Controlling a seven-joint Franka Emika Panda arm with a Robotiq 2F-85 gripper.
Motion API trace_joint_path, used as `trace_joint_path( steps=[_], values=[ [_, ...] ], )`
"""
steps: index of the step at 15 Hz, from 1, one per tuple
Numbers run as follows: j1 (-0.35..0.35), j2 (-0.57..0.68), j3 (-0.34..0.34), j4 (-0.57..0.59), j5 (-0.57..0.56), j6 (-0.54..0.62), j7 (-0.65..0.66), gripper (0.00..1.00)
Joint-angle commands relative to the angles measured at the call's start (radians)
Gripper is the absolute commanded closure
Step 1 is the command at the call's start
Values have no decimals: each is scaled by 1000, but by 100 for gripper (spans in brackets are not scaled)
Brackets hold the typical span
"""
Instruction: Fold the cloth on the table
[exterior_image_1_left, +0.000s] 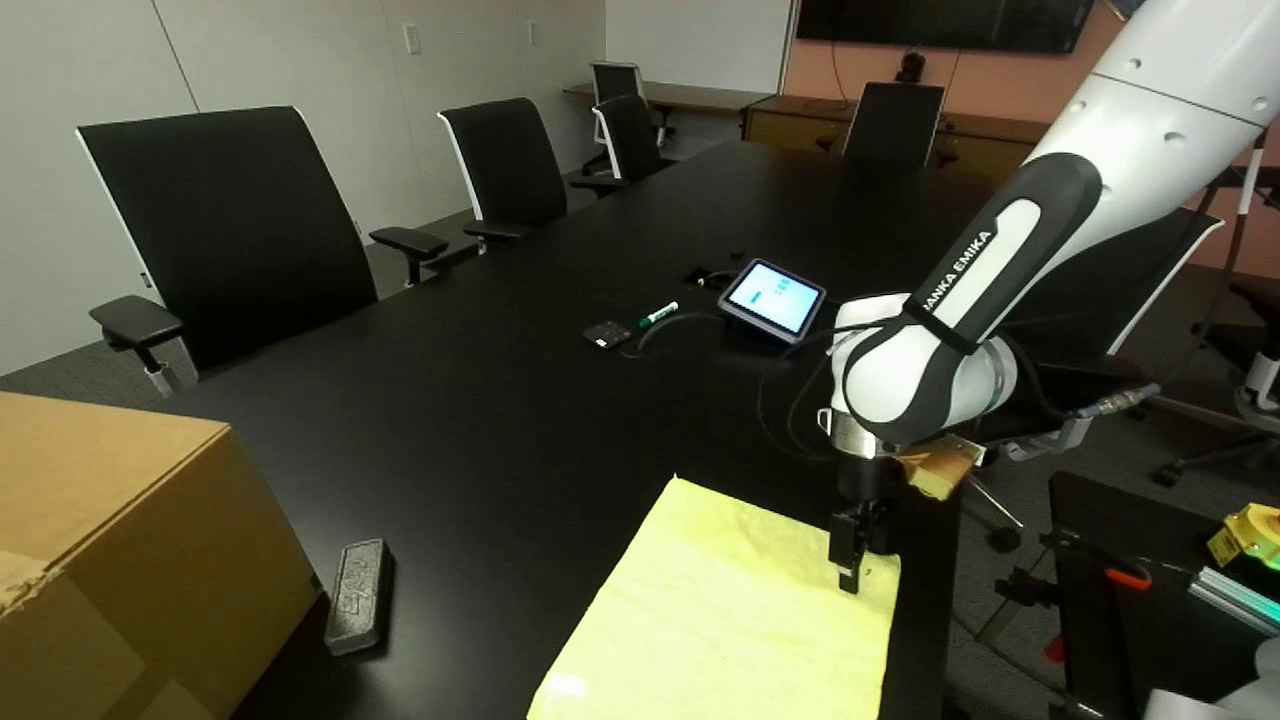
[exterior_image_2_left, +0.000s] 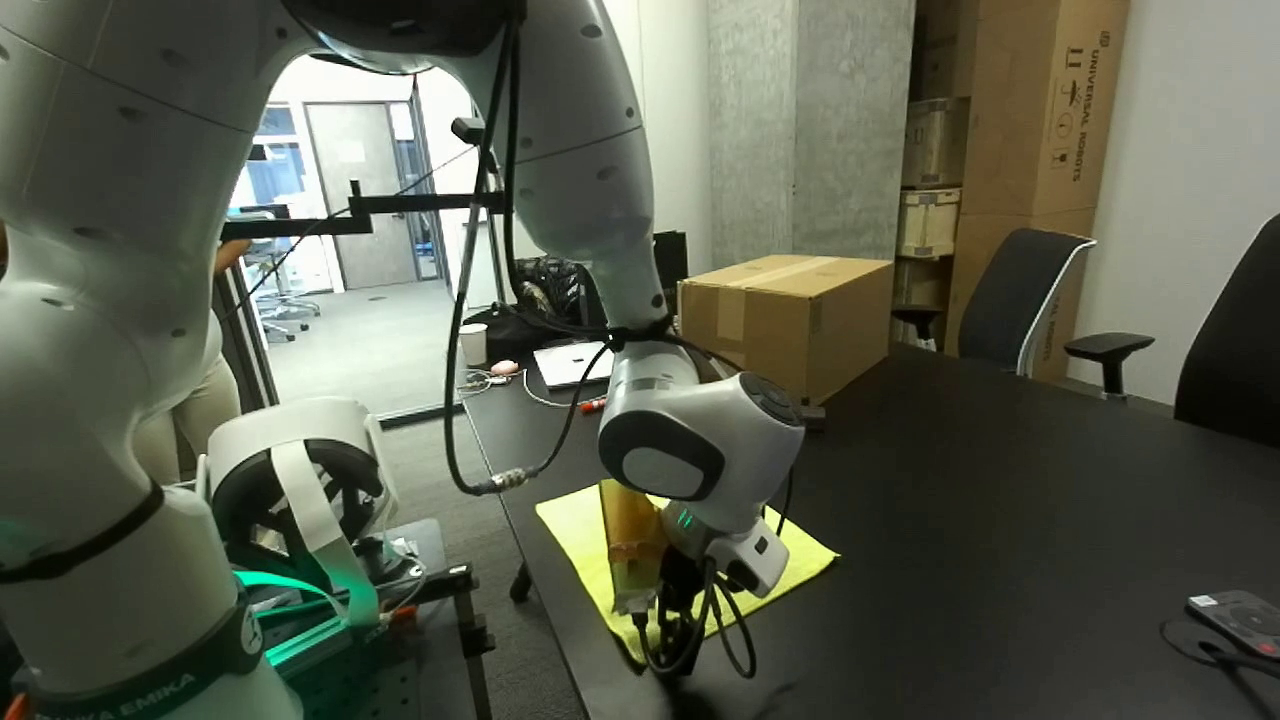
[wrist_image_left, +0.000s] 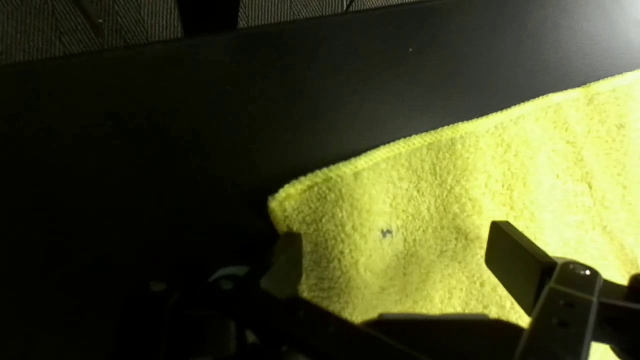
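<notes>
Had the gripper (wrist_image_left: 395, 250) low, jaws apart, over a corner of the yellow cloth (exterior_image_1_left: 730, 620). Saw it spread flat on the desk (exterior_image_1_left: 470, 450), near the edge; farther off, a lit tablet (exterior_image_1_left: 770, 298), and a dark block (exterior_image_1_left: 358, 597) beside a cardboard box (exterior_image_1_left: 180, 560).

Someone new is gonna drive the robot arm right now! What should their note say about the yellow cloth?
Gripper: open, holding nothing, over the yellow cloth near one corner; whether it touches, I can't tell.
Where things are: yellow cloth spread out on the black conference table, near its edge.
Done: no fold shows.
Left: all the folding, probably starting with that corner.
</notes>
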Motion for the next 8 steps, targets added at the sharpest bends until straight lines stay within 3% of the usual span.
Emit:
trace_joint_path(
  steps=[1,8],
  values=[
    [-24,6,41,-13,44,-8,-29,0],
    [-26,5,63,-31,61,-31,-42,0]
  ],
)
